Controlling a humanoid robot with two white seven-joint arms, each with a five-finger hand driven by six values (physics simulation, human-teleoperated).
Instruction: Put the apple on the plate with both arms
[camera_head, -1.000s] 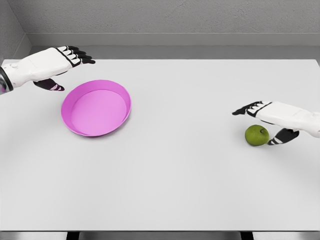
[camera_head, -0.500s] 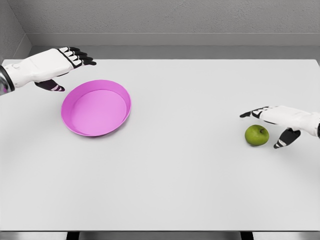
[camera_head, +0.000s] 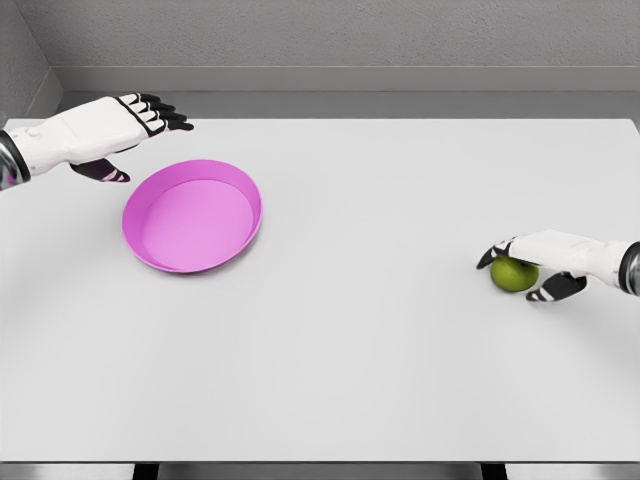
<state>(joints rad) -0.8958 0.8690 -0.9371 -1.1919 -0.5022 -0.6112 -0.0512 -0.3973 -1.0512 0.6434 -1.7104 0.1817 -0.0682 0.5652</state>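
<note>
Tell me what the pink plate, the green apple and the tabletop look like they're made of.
Pink plate: looks like matte plastic, one even colour with a soft sheen and a thin raised rim. Green apple: smooth, slightly glossy skin like real fruit, though partly covered by the right hand. Table: flat, pale grey-white and matte, perhaps laminate or painted board; no grain shows, so it stays open.

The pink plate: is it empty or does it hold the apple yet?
Empty. The pink plate shows only its bare inside; the green apple sits on the table far to the right, under the right robot hand.
</note>
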